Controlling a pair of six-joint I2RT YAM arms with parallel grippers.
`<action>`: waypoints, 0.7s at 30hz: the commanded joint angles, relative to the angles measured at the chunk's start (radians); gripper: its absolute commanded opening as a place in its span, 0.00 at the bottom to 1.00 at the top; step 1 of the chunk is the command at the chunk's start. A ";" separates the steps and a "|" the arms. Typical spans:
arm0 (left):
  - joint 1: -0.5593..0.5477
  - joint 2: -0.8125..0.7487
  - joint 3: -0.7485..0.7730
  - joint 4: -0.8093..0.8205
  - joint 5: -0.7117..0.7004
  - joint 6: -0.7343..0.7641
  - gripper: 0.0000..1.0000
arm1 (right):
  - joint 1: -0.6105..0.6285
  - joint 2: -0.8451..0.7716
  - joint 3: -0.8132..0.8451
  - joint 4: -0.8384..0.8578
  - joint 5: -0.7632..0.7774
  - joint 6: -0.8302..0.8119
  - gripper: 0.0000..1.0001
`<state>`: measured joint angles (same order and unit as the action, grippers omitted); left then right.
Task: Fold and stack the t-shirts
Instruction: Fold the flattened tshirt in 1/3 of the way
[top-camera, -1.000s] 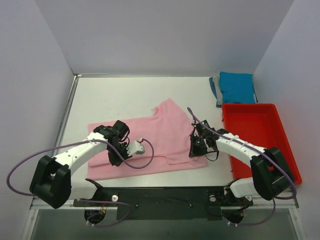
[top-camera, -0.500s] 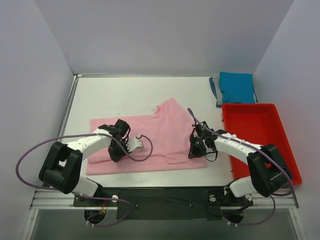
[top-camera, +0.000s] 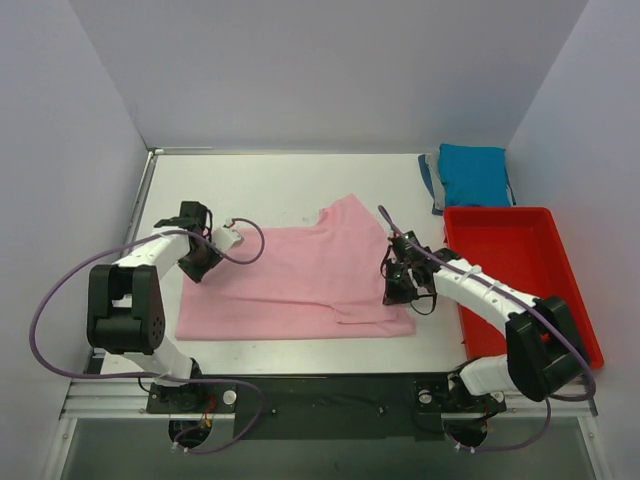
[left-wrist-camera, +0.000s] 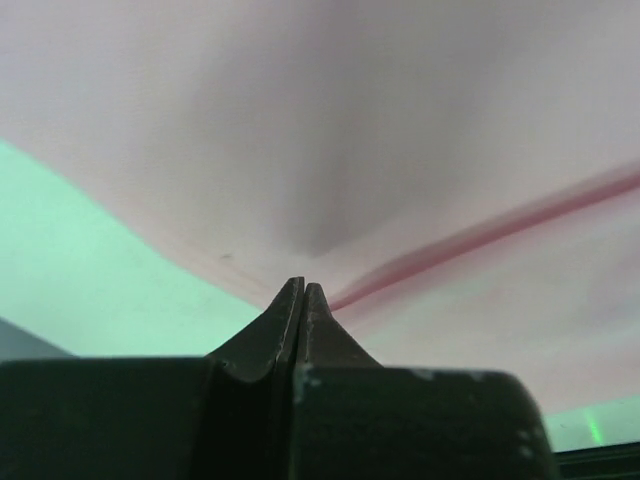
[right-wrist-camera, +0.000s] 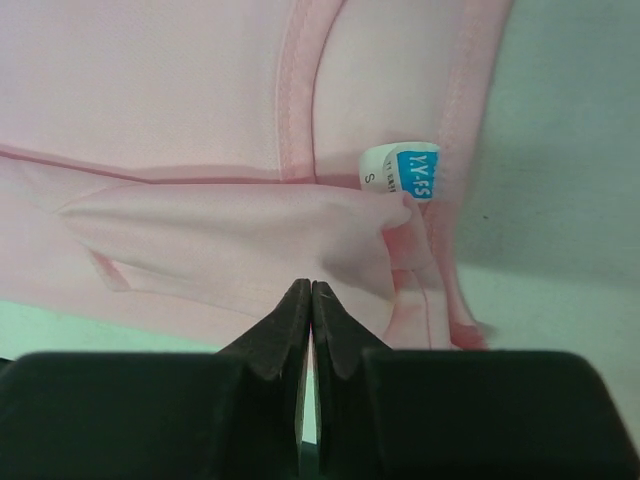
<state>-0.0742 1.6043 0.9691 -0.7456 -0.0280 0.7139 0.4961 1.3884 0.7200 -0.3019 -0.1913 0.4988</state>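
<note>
The light pink t-shirt (top-camera: 290, 285) lies spread across the middle of the table. It fills the left wrist view (left-wrist-camera: 400, 120) and the right wrist view (right-wrist-camera: 180, 100), where its neck label (right-wrist-camera: 415, 172) shows. My left gripper (top-camera: 195, 265) is shut on the shirt's far-left edge, with cloth drawn up to its tips (left-wrist-camera: 300, 287). My right gripper (top-camera: 392, 293) is shut and empty over the shirt's right edge near the collar (right-wrist-camera: 308, 287). The teal blue t-shirt (top-camera: 473, 175) lies folded at the back right, away from both grippers.
A red plastic tray (top-camera: 560, 290) stands at the right, just in front of the teal shirt and right of my right arm. White walls close in the table on three sides. Purple cables loop from both arms over the shirt.
My left gripper has moved back and a little to the left, pulling the pink cloth with it. The shirt lies about as wide and flat as before. My right gripper has barely moved.
</note>
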 joint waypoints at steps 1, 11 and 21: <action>0.047 0.011 0.085 -0.001 -0.024 0.047 0.00 | -0.030 -0.104 0.090 -0.141 0.098 -0.013 0.04; 0.033 -0.365 -0.174 -0.196 0.169 0.320 0.33 | -0.175 -0.217 -0.063 -0.215 0.076 0.070 0.59; 0.024 -0.383 -0.352 -0.095 0.079 0.295 0.34 | -0.176 -0.097 -0.165 -0.152 0.007 0.125 0.03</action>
<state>-0.0452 1.2297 0.6411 -0.8806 0.0650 0.9813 0.3210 1.3220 0.6018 -0.4450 -0.1516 0.5697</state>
